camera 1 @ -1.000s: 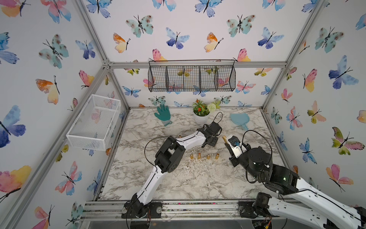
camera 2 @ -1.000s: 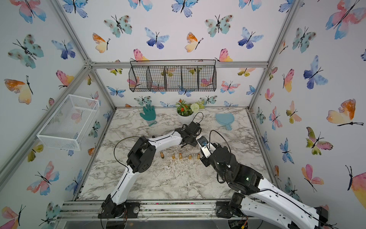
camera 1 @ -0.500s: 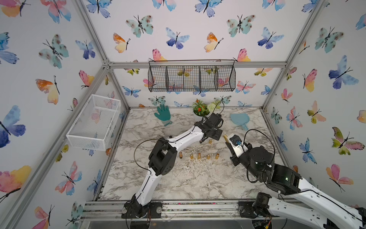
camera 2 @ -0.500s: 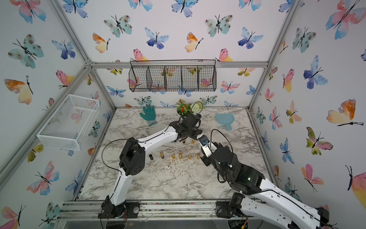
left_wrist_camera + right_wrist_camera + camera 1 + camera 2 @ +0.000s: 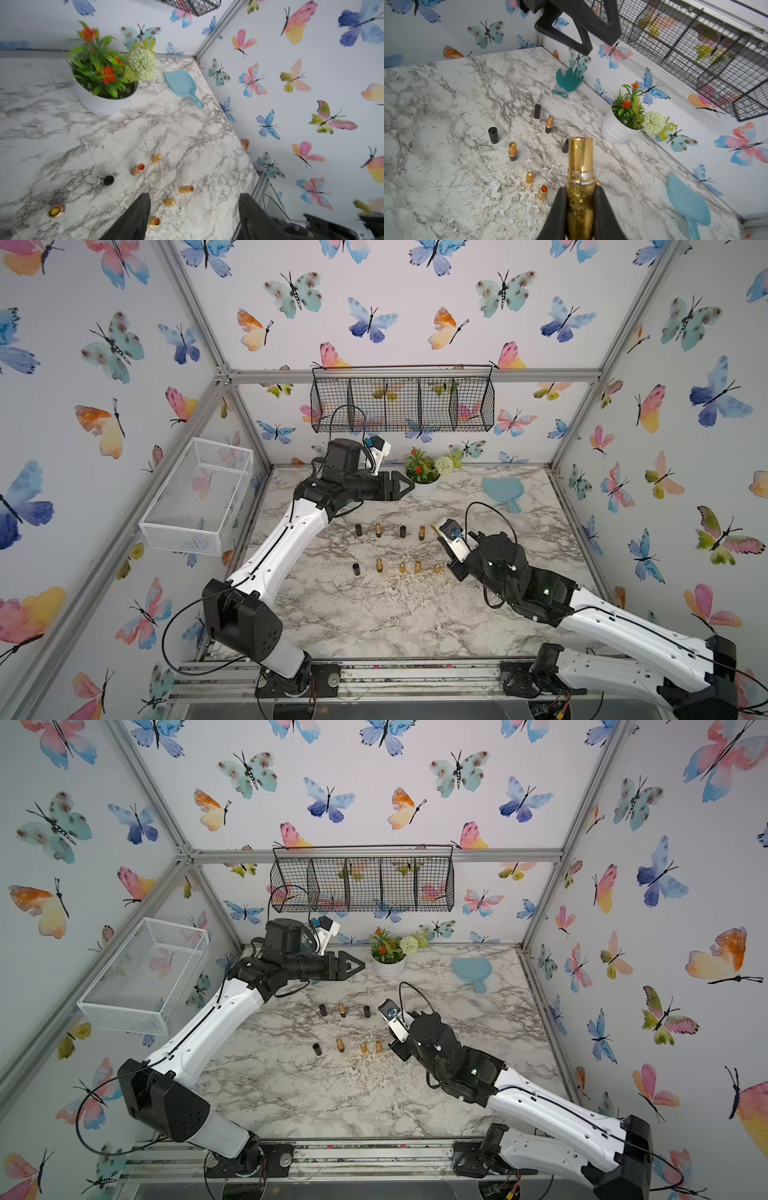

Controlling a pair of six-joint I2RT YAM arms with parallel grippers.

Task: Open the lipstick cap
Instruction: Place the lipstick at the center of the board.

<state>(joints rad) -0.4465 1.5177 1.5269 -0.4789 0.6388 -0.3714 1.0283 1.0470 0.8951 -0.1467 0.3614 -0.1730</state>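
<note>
Gold lipstick [image 5: 580, 203] pinched between right fingers [image 5: 557, 216]; left fingers [image 5: 133, 220] apart.

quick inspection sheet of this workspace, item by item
surface: marble table, flaked patch by the front row
job's things: gold lipstick in right pincer; black caps and gold tubes in two rows
clutter: potted plant, blue scoop, teal hand-shaped toy
pincers: left pincer open, empty, raised by the plant; right pincer shut on the lipstick
cables: black loops at both wrists, no snag seen
surroundings: butterfly walls, black wire basket, white mesh basket
</note>
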